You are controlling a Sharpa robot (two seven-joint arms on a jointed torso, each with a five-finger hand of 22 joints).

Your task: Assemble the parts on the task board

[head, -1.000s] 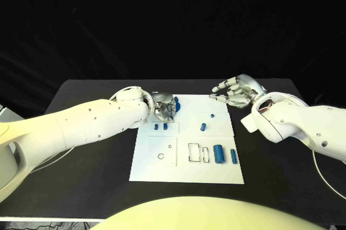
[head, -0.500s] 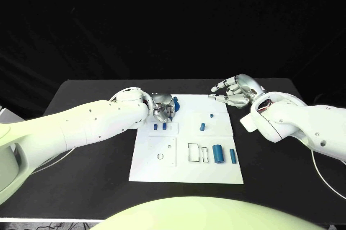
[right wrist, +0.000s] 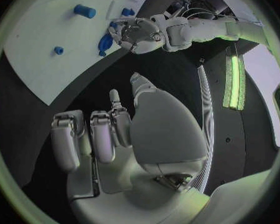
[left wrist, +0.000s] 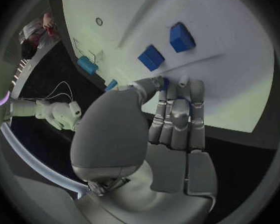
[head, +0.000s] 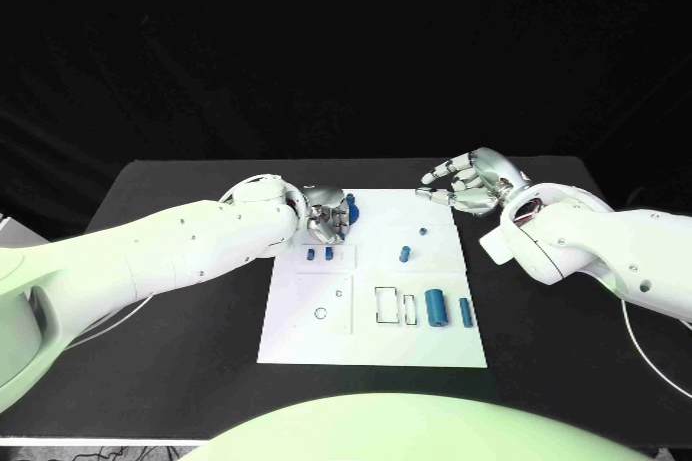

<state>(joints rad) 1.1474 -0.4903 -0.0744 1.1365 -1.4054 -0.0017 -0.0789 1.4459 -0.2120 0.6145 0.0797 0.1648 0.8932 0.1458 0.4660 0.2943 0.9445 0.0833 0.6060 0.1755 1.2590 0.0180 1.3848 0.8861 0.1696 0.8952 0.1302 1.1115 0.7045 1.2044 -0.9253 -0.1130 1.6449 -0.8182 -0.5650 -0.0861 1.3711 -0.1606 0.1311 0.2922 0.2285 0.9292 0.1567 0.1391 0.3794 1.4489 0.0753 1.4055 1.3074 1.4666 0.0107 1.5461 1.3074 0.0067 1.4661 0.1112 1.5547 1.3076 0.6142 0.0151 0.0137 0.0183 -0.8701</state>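
Black table; white task board flat at centre.

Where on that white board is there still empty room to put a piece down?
The task board is bare along its near edge, below the two blue cylinders and the rectangular cutouts. It is crowded at the far left corner, where the left hand sits over blue parts.

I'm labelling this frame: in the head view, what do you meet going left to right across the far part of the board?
Left robot hand, small blue cylinder, tiny blue piece, right robot hand.
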